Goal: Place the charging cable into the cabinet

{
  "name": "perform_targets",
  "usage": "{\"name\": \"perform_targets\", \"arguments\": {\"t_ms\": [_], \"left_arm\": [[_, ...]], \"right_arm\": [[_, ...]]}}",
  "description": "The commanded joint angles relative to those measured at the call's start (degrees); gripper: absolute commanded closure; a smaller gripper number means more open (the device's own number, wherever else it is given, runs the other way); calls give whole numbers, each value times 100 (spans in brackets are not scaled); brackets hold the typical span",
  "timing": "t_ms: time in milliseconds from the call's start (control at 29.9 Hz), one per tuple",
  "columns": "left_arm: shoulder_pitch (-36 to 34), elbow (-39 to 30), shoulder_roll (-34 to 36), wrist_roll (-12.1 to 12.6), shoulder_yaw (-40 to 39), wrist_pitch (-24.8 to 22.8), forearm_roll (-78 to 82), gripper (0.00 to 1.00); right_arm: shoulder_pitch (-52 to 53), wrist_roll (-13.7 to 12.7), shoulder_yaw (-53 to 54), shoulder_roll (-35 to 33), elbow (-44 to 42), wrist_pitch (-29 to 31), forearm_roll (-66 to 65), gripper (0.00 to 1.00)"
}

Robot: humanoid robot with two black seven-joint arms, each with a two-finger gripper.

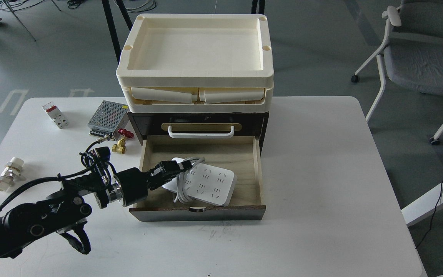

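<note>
The charging cable (208, 186), a flat white power strip with its cord looped around the middle, lies almost flat on the floor of the open pale wood drawer (258, 169). The drawer is pulled out from the dark brown cabinet (144, 123), below the white bar handle (201, 132). My left gripper (172, 169) reaches over the drawer's left wall and is shut on the cord looped around the strip. The right gripper is out of view.
Cream trays (194, 82) are stacked on the cabinet. On the table to the left lie a white-and-red circuit breaker (55, 114), a silver perforated power supply (108, 117), a brass valve with a red handle (121, 142) and a white fitting (10, 174). A grey chair (417, 57) stands far right.
</note>
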Motion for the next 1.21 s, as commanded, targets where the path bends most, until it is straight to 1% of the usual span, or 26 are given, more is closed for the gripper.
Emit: {"name": "perform_targets", "arguments": {"t_ms": [0,67,100,134,167,201,268,368,502,569,669,770,803,870,971,1071,1172], "left_arm": [[61,-2,-252,1,-1,-3,-9,84],[70,-2,-323,1,-10,-3,-9,77],[70,-19,-349,1,-10,-3,-17,70],[78,-46,-350,1,-27,-12,-35,59],[78,-63,-358,1,-53,-12,-61,43],[78,-72,-358,1,-106,-20,-131,24],[78,-81,-350,1,-237,-56,-350,20],[113,-81,-262,1,-422,-91,-658,9],[254,-81,-78,1,-747,-126,-878,8],[412,-81,89,1,-888,-344,-905,8],[544,-90,536,1,-967,-1020,-905,7],[623,-204,1116,1,-994,-1836,-940,6],[667,-300,1275,1,-1037,-1836,-984,6],[842,-607,1618,1,-1370,-1836,-1203,6],[1211,-775,2066,1,-2230,-1836,-1800,4],[1318,-496,2173,1,-3154,-1836,-2616,3],[1239,364,2147,1,-3848,-1836,-3276,3]], "right_arm": [[-44,0,0,-14,0,0,0,0],[-87,0,0,-14,0,0,0,0],[-105,0,0,-14,0,0,0,0],[-114,0,0,-23,0,0,0,0],[-123,0,0,-23,0,0,0,0],[-158,0,0,-23,0,0,0,0],[-184,0,0,-32,0,0,0,0],[-193,0,0,-32,0,0,0,0],[-193,0,0,-32,0,0,0,0],[-193,0,0,-32,0,0,0,0],[-193,0,0,-32,0,0,0,0],[-193,0,0,-23,0,0,0,0],[-193,0,0,-23,9,0,0,0],[-193,0,52,-23,35,0,8,0],[-193,0,271,-32,193,0,17,0],[-158,0,596,-49,579,0,17,0],[17,0,712,-58,1001,0,8,0]]}}
